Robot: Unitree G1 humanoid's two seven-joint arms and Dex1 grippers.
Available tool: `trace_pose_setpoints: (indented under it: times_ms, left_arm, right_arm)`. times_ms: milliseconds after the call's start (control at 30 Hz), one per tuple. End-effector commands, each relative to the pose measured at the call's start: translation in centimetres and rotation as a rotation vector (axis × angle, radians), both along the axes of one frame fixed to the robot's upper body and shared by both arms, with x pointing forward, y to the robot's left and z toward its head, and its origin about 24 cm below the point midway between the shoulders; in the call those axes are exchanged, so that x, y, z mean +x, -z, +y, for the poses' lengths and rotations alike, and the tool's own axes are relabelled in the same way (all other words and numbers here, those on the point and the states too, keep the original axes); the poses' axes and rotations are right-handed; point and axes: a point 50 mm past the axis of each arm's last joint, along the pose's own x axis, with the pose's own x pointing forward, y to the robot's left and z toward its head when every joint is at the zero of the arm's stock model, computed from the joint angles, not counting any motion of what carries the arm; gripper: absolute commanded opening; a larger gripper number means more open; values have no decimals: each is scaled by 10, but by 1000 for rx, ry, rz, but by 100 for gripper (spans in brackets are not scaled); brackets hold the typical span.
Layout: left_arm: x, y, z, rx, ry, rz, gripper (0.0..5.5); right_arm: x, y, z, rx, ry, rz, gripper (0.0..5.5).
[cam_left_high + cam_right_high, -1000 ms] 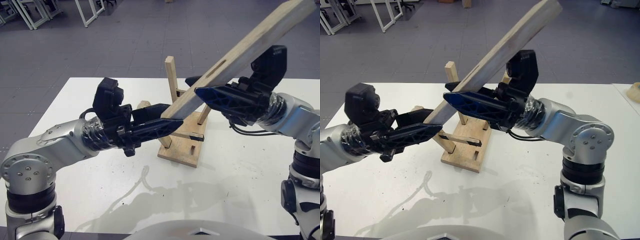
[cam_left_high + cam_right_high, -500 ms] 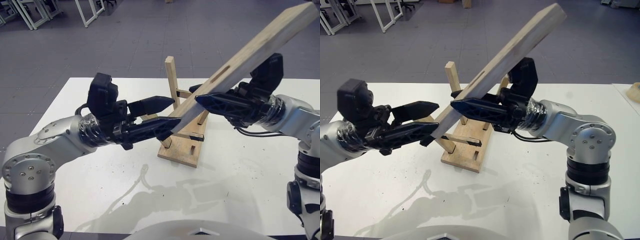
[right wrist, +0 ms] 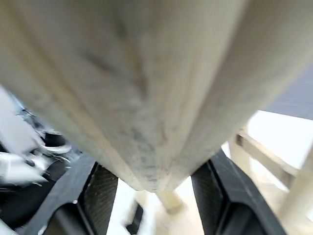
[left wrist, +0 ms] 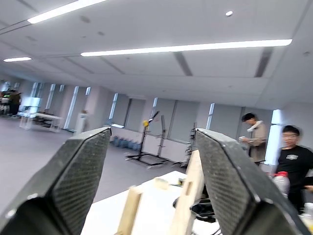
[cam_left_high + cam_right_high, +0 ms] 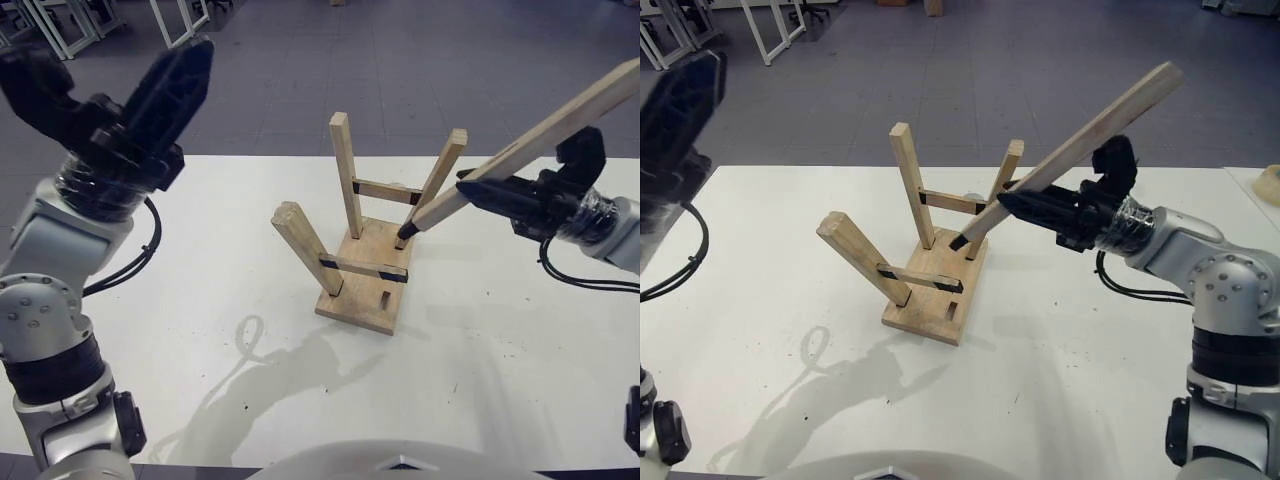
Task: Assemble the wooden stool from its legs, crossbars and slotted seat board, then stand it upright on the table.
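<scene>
Wooden board (image 5: 545, 130) slants upward in right hand (image 5: 470, 183).

My gripper (image 4: 152, 133) looks out into a large room, its two dark fingers (image 4: 73, 181) spread wide apart. Through the gap between them I see one pale wooden stool leg (image 4: 187, 196) standing up from the white table (image 4: 110, 215) and the wooden piece held up in my right gripper, and long light strips (image 4: 186, 47) run across the ceiling.

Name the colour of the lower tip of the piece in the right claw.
Black; the wooden piece shows its tip best in the right eye view.
</scene>
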Motion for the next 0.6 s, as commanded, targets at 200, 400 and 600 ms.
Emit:
trace_pose_setpoints:
  times_ms: [200, 400, 600]
  left_arm:
    - [22, 36, -3, 80, -164, 105, 317]
    - [23, 36, -11, 83, -133, 99, 317]
    - [22, 38, -18, 84, -123, 110, 317]
  right_arm:
    - [-10, 69, 16, -288, -79, 4, 202]
    - [-17, 75, 28, -248, -131, -15, 202]
    - [-9, 88, 40, -234, -154, -1, 202]
